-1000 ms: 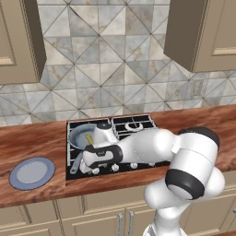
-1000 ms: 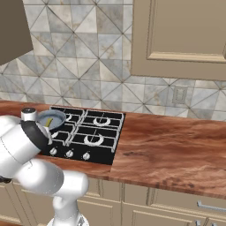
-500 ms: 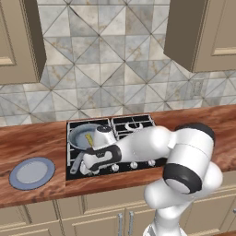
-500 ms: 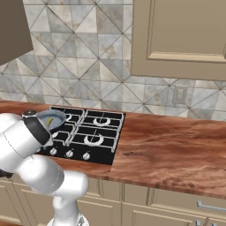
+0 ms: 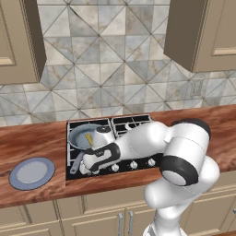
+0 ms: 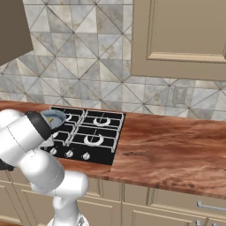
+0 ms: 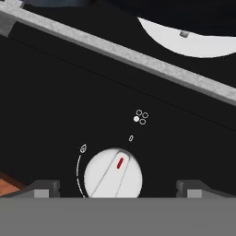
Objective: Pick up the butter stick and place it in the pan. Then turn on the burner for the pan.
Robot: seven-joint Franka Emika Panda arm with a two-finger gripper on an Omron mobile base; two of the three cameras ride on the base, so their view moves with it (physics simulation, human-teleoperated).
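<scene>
The black four-burner cooktop (image 5: pixel 138 138) is lying under the white arm, and the round grey-blue metal frying pan (image 5: pixel 83 136) is sitting on its rear left grate, beyond the gripper (image 7: pixel 118 186). The small thin yellow butter stick (image 5: pixel 88 138) is already resting inside that pan, so the knob step is what is remaining. The jaws are standing wide apart, straddling the white round knob with a red mark (image 7: pixel 113 177), which is lying between the two dark fingertips (image 7: pixel 44 188). The risk is closing off-centre and slipping round the knob, or this knob feeding a different burner than the pan's.
</scene>
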